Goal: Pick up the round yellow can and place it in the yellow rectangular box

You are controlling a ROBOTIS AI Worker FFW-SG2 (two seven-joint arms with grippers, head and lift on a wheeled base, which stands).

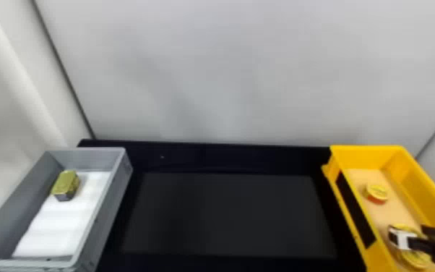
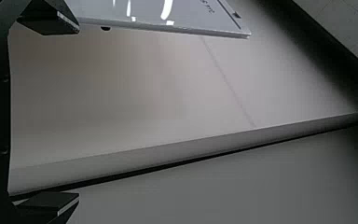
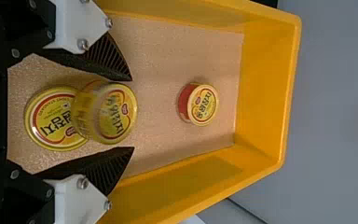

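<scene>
- Yellow rectangular box [image 1: 363, 155]: rim raised all round the work, long walls passing behind both finger mounts in the right wrist view; side clearance can't be judged.
- Open floor [image 3: 191, 56] is left between the fingertips and the far wall, interrupted by a smaller red-sided can [image 3: 205, 104].
- Black table [image 1: 227, 157] is spanned between the box and a grey bin [image 1: 86, 157]; a yellow-green tin [image 1: 65, 183] is held in the bin.
- Round yellow can [image 3: 119, 114]: already inside the box, set between the right gripper's [image 1: 408, 235] two fingers, tilted, its lid rim reaching slightly past the tips.
- A wide flat can [image 3: 46, 123] is partly covered by it, deeper toward the palm; contact between the two can't be told.
- Right hand: fingers spread about a can's width; a narrow gap is seen along one finger, contact at the other can't be confirmed. No clamp is seen.
- Left gripper [image 2: 77, 114]: fingers parted wide, nothing gripped.
</scene>
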